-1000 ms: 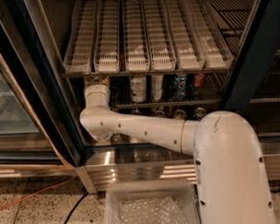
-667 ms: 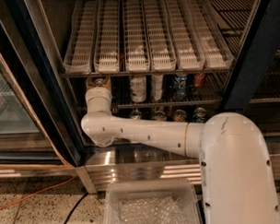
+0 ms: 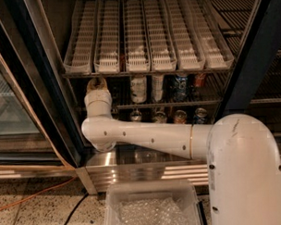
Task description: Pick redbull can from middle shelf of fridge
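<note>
fridge [image 3: 33, 90] door open | arm reaches in at left | wire shelf [image 3: 214, 102] holds cans | claw [image 3: 97, 83] at shelf's left end, grip state cannot be told | redbull can [image 3: 136, 115] just under front rail, lower right of claw, apart

Dim, warm light. The fridge [image 3: 263, 59] interior is dark, its cans [image 3: 138, 89] shadowed. The gripper [image 3: 97, 84] sits in gloom at the middle shelf's [image 3: 168, 104] left end. The white arm [image 3: 150, 137] catches pale glare.

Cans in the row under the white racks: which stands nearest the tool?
The white-labelled can at the row's left end. The tool sits further left on that level; the other cans stand farther right.
</note>
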Controlling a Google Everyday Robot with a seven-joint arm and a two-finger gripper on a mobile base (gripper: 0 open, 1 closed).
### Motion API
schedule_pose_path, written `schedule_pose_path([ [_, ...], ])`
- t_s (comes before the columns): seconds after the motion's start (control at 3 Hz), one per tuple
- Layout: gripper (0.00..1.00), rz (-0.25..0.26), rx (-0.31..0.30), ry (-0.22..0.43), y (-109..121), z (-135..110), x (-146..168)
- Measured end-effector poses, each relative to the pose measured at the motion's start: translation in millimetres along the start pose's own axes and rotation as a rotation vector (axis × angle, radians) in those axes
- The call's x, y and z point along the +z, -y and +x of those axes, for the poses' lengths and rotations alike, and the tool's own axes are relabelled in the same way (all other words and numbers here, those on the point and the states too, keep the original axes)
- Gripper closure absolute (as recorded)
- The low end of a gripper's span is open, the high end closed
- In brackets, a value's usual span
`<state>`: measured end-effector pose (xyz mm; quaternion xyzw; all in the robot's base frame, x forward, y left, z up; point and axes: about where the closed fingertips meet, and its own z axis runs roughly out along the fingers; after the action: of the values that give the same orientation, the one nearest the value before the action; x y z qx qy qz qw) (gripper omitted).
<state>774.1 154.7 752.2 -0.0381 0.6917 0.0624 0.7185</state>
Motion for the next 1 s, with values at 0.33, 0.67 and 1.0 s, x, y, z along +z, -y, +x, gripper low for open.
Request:
schedule_pose_path([
  [0.33, 1.0, -0.016, -0.015, 0.04, -8.7, -13.0, -13.3],
  [0.67, 1.0, -0.016, -0.015, 0.04, -8.7, -13.0, -13.3],
  [1.0, 1.0, -0.041, -0.013, 0.041, -15.9, -16.3, -17.7],
])
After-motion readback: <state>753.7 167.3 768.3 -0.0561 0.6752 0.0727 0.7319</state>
